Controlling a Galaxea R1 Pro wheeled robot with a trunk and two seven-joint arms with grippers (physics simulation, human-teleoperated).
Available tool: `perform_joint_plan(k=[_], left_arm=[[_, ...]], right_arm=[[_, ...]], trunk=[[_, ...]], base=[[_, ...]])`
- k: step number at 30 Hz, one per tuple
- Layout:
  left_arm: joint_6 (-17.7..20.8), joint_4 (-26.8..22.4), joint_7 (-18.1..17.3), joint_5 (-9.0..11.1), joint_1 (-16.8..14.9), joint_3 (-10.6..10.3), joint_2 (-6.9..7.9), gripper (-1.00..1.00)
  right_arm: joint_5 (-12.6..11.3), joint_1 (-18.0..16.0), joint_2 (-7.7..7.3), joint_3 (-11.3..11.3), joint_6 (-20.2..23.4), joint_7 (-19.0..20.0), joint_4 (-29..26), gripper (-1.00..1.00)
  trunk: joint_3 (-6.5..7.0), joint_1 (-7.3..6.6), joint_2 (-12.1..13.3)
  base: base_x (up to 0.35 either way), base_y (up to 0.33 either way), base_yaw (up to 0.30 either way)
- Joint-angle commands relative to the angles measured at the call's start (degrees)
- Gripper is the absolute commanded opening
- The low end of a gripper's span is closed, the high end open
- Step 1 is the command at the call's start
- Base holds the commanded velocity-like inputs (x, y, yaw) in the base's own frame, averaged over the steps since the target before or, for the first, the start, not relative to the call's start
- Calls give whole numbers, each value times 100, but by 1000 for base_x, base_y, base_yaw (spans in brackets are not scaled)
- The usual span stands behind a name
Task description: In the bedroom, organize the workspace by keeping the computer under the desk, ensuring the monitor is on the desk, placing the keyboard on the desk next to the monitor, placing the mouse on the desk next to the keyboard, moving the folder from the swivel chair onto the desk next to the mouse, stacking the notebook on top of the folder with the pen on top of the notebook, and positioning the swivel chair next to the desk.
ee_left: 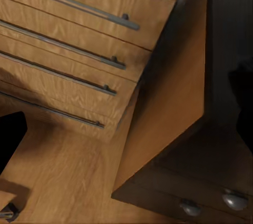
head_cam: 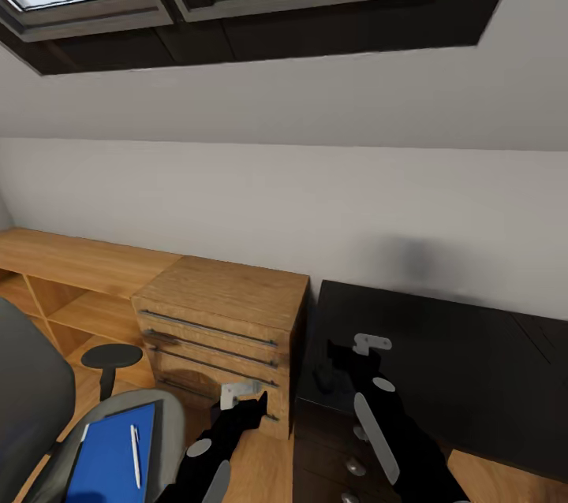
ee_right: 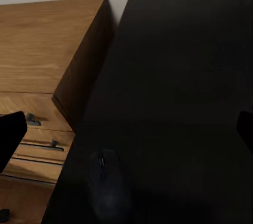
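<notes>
The mouse (ee_right: 108,182) lies at the black counter's (head_cam: 473,361) front left corner. Folder (head_cam: 110,456) and pen (head_cam: 136,456) rest on the swivel chair (head_cam: 47,416). Both grippers' jaws are parted.

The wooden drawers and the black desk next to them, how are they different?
The light wooden drawer chest has a pale grained top, while the matt black desk has a plain dark one. The chest's drawers have long thin bar handles; the desk's drawers have round silver knobs. The chest top is bare, but a small black mouse lies on the desk. Both stand side by side against the grey wall.
</notes>
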Motion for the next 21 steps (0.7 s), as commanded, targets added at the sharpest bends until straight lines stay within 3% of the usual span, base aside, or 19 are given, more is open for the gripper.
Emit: perform_joint_plan(k=[1,6,21], left_arm=[[22,-7,48,60,-3,-19,3,100],[20,42,48,62,-3,-31,4,100],[13,60,56,54,-3,-40,4,100]], right_arm=[[-57,-5,-3,-7,15,-46,-5,100],[-60,-5,-3,-103,14,-46,-4,100],[-61,-4,-3,-209,6,-46,-3,100]], trunk=[[-2,1,-5],[26,1,-5],[94,1,-5]], base=[[0,-336,-238],[0,-219,-244],[0,-14,-260]])
